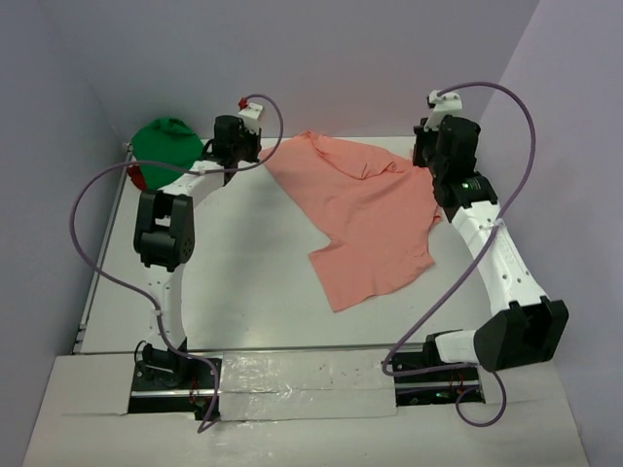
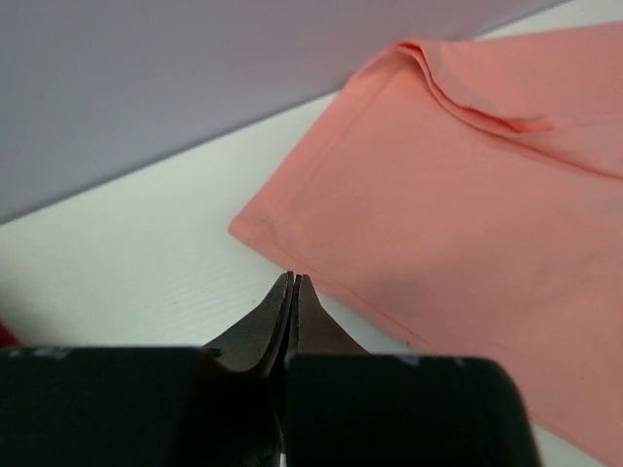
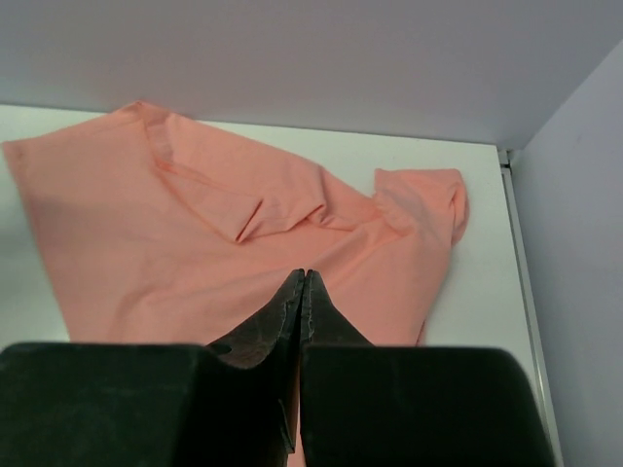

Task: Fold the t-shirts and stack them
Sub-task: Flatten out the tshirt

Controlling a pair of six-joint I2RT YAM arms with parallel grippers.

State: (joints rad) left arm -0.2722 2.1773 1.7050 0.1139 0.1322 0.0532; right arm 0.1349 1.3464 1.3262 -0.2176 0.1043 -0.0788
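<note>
Both sets of jaws are pressed together, left gripper [image 2: 292,282] above the hem of the salmon-pink t-shirt [image 2: 458,214] spread ahead of it, right gripper [image 3: 304,277] over its rumpled cloth, any pinch unclear: first grab for the fold, I'd say, and next needs an even lift together.

I count three t-shirts on my screens: one salmon-pink shirt [image 1: 365,219]; one green shirt [image 1: 165,141]; one dark red shirt [image 1: 136,177], showing only a sliver. I see two arms, the left arm [image 1: 165,233] and the right arm [image 1: 496,253]; two purple cables, the left cable [image 1: 72,219] and the right cable [image 1: 526,107].
</note>
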